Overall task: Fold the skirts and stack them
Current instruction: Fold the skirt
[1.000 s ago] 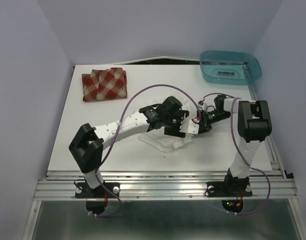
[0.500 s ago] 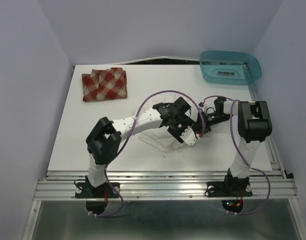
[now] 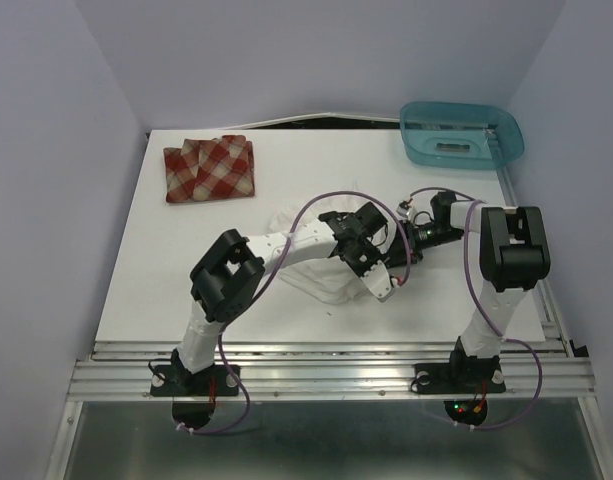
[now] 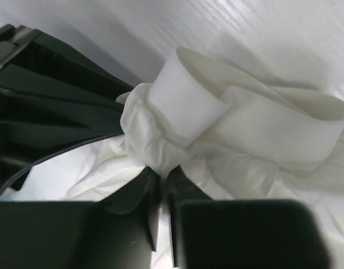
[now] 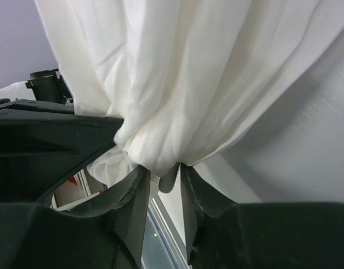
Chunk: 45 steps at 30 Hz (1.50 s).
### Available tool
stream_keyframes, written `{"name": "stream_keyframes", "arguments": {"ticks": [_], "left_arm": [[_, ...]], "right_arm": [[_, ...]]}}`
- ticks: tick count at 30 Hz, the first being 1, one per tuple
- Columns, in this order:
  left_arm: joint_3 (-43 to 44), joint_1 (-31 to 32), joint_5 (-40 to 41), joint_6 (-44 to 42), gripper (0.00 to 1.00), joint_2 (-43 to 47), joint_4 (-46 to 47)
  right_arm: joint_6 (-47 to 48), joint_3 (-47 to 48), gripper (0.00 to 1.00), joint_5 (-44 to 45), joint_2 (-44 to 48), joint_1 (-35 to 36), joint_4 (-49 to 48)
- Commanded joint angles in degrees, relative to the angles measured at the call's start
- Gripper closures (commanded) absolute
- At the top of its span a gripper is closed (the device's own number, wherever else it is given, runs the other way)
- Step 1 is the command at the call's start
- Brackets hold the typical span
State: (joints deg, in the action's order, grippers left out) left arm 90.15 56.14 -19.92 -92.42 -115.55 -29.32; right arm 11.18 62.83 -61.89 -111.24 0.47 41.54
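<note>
Plain white crinkled thin cloth skirt (image 3: 321, 287): lies bunched near the middle of the white worktop (image 3: 176, 260), somewhat toward the right edge, partly under both arms.

Left gripper (image 4: 159, 182): fingers pressed together on a gathered fold of the white skirt; the cloth bulges just above the tips.

Right gripper (image 5: 163, 175): partly open at the white skirt, a gap between the tips, the cloth draping in long folds across the wrist view.

From above, the two grippers sit close together over the skirt's right side.

Red-and-cream plaid check cloth skirt (image 3: 209, 170): folded into a flat square near the far left corner, well apart from both arms.

Teal plastic basket (image 3: 462, 134): at the far right corner.
</note>
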Motion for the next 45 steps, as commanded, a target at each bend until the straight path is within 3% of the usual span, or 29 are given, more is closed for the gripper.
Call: {"name": "stream_keyframes", "arguments": {"ticks": [1,2,8,19,22,26,28,33,36,38,39,43,44,45], "left_arm": [[2.2,-0.4,0.3,0.8,0.92,0.1,-0.8],[1.9,-0.8,0.1,0.8,1.0,1.0,-1.0],[-1.1,-0.9,0.4,0.8,1.0,4.0,-1.7],[-1.5,-1.0,0.0,1.6,1.0,6.1,-3.4],[-0.9,-1.0,0.1,1.8,1.0,5.6,-3.6],[0.5,-1.0,0.8,2.5,1.0,5.1,-3.8],[1.2,-1.3,1.4,3.3,1.0,4.8,-3.7],[8.5,-3.5,2.3,6.1,1.0,1.3,-6.9],[10.4,-4.5,2.3,5.9,1.0,1.3,-8.0],[9.2,-4.5,2.5,5.2,1.0,2.3,-7.3],[8.9,-4.5,2.7,4.9,1.0,2.5,-7.4],[9.0,-4.6,3.0,4.9,1.0,2.1,-7.8],[9.0,-4.6,2.8,4.9,1.0,2.0,-7.9],[8.8,-4.9,2.6,4.8,1.0,2.1,-7.9]], "right_arm": [[1.5,-1.5,0.64,-1.0,3.2,0.3,1.3],[1.7,-1.7,0.64,-0.6,3.4,0.3,1.3],[2.4,-2.4,0.6,2.6,3.8,0.3,1.5],[0.5,-0.6,0.65,4.3,3.6,-0.2,-0.8],[-1.1,-0.7,0.71,4.0,3.3,-0.2,-2.8],[-1.7,-1.8,0.94,3.8,3.3,-0.2,-4.8],[-1.4,-2.2,0.99,3.7,3.4,-0.2,-5.0],[-1.0,-3.3,0.98,2.7,4.6,-0.2,-4.6],[-0.5,-3.3,0.89,2.8,4.7,-0.2,-3.9],[-0.5,-3.2,0.78,2.7,4.5,-0.2,-3.9],[-0.5,-3.0,0.78,2.6,4.1,-0.2,-3.9],[-0.5,-2.8,0.94,2.0,4.1,-0.2,-4.1],[-0.5,-2.8,0.93,1.9,4.2,-0.2,-4.0],[-0.5,-2.9,0.81,2.0,4.4,-0.2,-4.0]]}}
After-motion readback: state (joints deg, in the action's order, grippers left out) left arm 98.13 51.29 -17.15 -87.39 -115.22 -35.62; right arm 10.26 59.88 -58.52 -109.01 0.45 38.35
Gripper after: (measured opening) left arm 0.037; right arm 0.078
